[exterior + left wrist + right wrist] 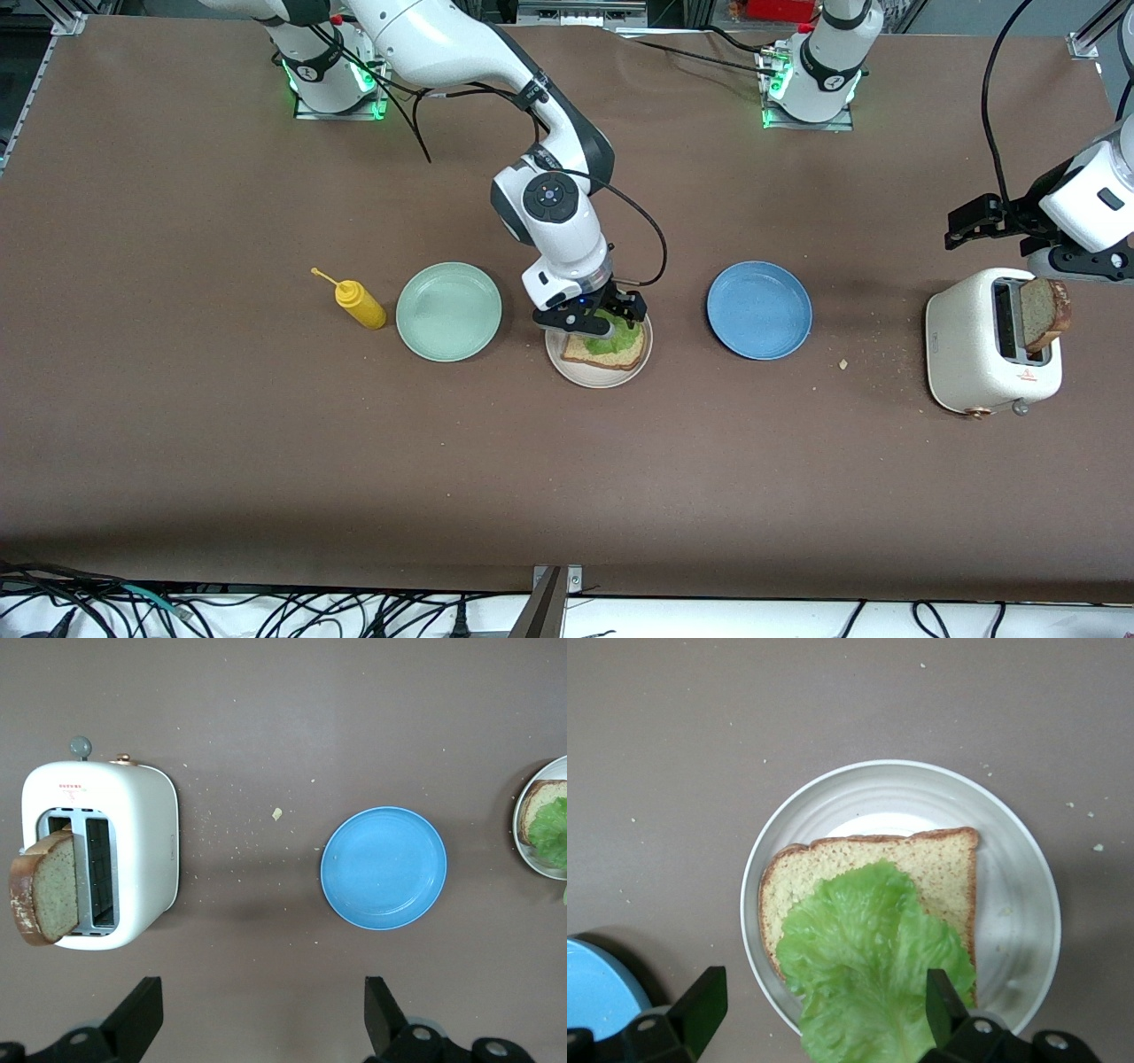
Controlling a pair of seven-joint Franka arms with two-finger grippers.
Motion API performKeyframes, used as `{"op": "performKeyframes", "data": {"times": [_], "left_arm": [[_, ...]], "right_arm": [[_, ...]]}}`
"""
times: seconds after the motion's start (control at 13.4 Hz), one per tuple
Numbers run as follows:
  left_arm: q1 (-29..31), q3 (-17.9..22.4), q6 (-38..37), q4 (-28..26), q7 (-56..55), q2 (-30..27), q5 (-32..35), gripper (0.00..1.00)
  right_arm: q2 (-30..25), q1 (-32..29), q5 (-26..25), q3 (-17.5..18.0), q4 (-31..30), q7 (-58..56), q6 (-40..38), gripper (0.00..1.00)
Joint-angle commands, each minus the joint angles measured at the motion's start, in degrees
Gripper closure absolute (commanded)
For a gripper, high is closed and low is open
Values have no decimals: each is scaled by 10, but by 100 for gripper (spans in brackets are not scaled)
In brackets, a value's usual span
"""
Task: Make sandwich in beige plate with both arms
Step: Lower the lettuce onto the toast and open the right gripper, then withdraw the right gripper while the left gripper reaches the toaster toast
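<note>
Sandwich [604,347]: half built on the beige plate [576,372], which sits mid-bench between a mint-green plate [448,311] and a blue plate [758,309].
Done: one bread slice [935,870] lies flat in the plate, a crinkled lettuce leaf [868,970] spread over it and spilling toward the rim.
Left: the top slice. The second slice [1045,314] stands tilted in a slot of the white toaster [974,354] at the left arm's end of the bench; by the look of things it has to be lifted out and laid on the lettuce.
Right pincer [592,315]: directly over the plate, low above the lettuce, fingers spread wide and holding nothing; in the right wrist view the leaf lies between the two fingertips.
Left pincer [961,229]: over the bench just beside the toaster, fingers wide apart and empty, the sandwich well apart from it, the toaster slice close by.
Also on the bench: a yellow squeeze bottle [357,301] beside the mint-green plate, and scattered crumbs [843,363] between the blue plate and the toaster.
</note>
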Motion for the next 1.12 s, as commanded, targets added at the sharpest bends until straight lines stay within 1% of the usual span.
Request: {"op": "performKeyframes", "data": {"times": [0.0,0.07,0.22,0.37,0.52,0.67,0.82,0.97,1.04], "left_arm": [[-3,0,-3,-1,-6,-5,11,0],[-3,0,-3,-1,-6,-5,11,0],[-2,0,-2,-2,-1,-4,14,0],[3,1,-1,-7,0,-2,14,0],[5,1,1,-9,0,2,18,0],[12,2,5,-9,1,6,38,0],[27,2,22,-15,6,12,43,0],[47,2,50,-33,37,13,42,0],[57,2,68,-42,52,13,42,0]], "right_arm": [[-19,-2,-10,-15,6,-11,-58,1],[-28,-1,-10,-24,6,-29,-90,1],[-56,-2,-10,-55,6,-76,-163,1],[-87,-2,-10,-97,6,-124,-233,1],[-113,-2,-10,-139,6,-173,-319,1],[-140,-2,-9,-198,6,-254,-401,1],[-163,-2,-9,-245,6,-307,-436,1],[-182,-2,-9,-281,6,-348,-459,1],[-200,-2,-9,-302,6,-369,-493,0]]}}
